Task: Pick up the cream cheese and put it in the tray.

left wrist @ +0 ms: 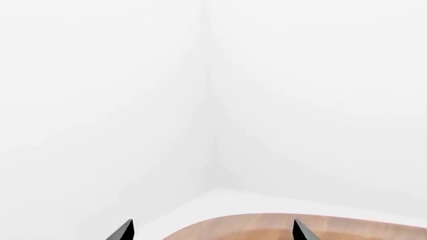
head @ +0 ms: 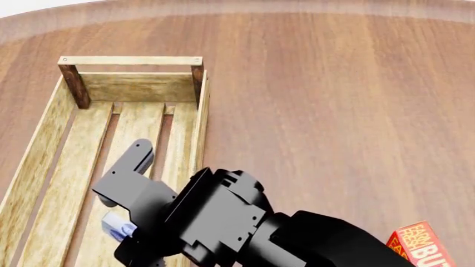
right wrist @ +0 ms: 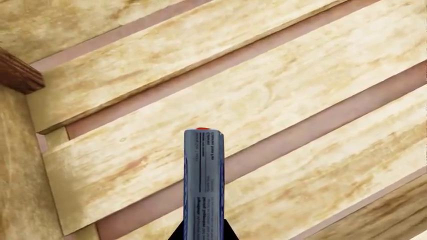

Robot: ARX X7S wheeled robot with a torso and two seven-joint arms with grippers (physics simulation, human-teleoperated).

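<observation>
The cream cheese point(right wrist: 203, 180) is a thin box seen edge-on, held between the two dark fingertips of my right gripper point(right wrist: 203, 236), which is shut on it. It hangs over the light-wood slats of the tray point(right wrist: 133, 90), not touching them. In the head view my right arm reaches from the lower right over the tray point(head: 44, 144), and a white-and-blue corner of the cream cheese point(head: 117, 227) shows under the wrist. My left gripper point(left wrist: 212, 232) is open, holds nothing, and faces a white wall beyond the table's edge.
A red-orange butter box point(head: 421, 245) stands on the wooden table point(head: 319, 100) at the lower right of the head view. The tray's far end has dark corner posts and a rail handle point(head: 130, 60).
</observation>
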